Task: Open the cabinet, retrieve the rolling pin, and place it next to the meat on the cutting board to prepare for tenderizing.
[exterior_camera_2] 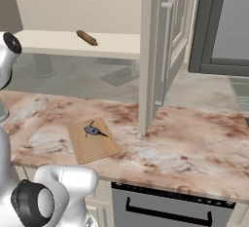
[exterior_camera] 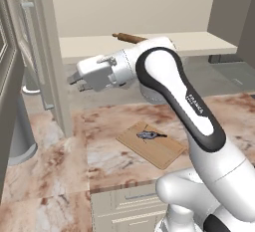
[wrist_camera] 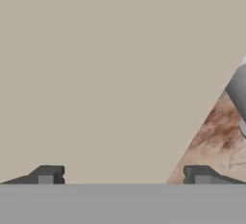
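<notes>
My gripper point(exterior_camera: 74, 82) is open and empty, level with the open cabinet door point(exterior_camera: 47, 52). The rolling pin point(exterior_camera_2: 86, 38) lies on the cabinet's inner shelf point(exterior_camera_2: 58, 43). The meat point(exterior_camera_2: 94, 131) rests on the cutting board point(exterior_camera_2: 92, 141) on the marble desk point(exterior_camera_2: 185, 143).

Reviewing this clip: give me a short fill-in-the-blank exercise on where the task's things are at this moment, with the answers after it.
1. The rolling pin lies on the cabinet's inner ____.
2. The meat rests on the ____.
3. The cabinet doors stand ____.
4. The gripper, jaws open, holds ____.

Answers: shelf; cutting board; open; nothing.
</notes>
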Motion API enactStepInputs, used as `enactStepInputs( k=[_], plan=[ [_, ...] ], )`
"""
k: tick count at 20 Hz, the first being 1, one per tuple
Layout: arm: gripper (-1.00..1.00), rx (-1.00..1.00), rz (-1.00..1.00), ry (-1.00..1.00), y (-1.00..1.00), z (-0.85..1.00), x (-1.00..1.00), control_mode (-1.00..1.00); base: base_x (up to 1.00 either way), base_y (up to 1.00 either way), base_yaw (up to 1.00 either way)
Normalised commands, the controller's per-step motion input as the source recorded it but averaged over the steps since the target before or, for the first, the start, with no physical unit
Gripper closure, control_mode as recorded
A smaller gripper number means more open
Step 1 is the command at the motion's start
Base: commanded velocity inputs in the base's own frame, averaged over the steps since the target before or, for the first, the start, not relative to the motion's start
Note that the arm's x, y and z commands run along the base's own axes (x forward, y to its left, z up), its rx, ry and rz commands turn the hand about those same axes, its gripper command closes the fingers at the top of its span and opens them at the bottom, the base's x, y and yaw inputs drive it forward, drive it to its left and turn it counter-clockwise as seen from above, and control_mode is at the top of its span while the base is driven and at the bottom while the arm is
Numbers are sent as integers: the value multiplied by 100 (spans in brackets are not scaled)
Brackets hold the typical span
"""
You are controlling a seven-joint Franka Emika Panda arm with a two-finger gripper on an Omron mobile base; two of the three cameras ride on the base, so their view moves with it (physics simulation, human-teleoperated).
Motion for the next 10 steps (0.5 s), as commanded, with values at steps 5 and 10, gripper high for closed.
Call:
enactStepInputs(
  k=[5,10],
  plan=[
    [-100,-1,-2,-7,-42,3,0,-100,0,0,0],
    [-100,0,-2,-5,-40,3,0,-100,0,0,0]
  ],
)
